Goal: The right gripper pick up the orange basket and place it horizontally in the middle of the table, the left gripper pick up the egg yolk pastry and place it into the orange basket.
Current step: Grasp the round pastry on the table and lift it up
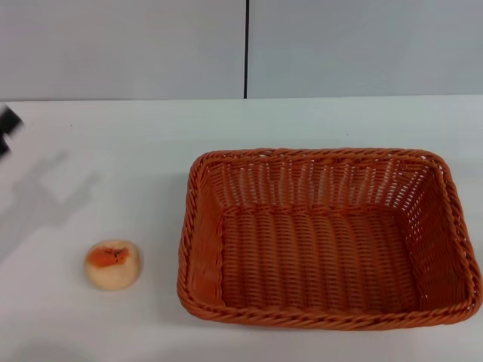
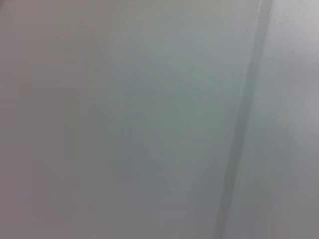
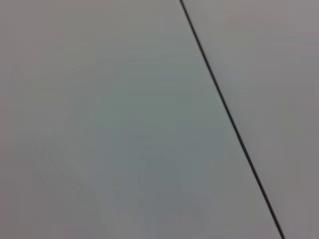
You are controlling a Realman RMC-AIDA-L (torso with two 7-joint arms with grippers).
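Where the head view looks down on the work, we see the orange basket point(image 1: 324, 237) resting upright on the white tabletop point(image 1: 121, 143), its long side running across the view. It occupies the centre and right of the surface, and its near right corner reaches the picture's edge. Its interior holds nothing. The egg yolk pastry point(image 1: 113, 264) lies on the tabletop to the left of the basket, apart from it, with its orange-red patch facing up.

At the far left edge of the head view we find a small black part of the left pincer point(image 1: 7, 127), above the tabletop and well apart from the pastry. A soft grey shadow point(image 1: 45, 192) falls on the surface beside it. This pincer is open, but we cannot tell how wide, since only a fragment shows. The right pincer appears in no view.

Behind the tabletop the head view shows a pale grey wall point(image 1: 121, 45) with a thin dark vertical seam point(image 1: 246, 49).

The left wrist view shows only a plain grey surface crossed by a faint dark band point(image 2: 244, 129). The right wrist view shows a similar grey surface crossed by a sharp dark diagonal line point(image 3: 229, 114). Neither wrist view shows the basket, the pastry or any fingers.
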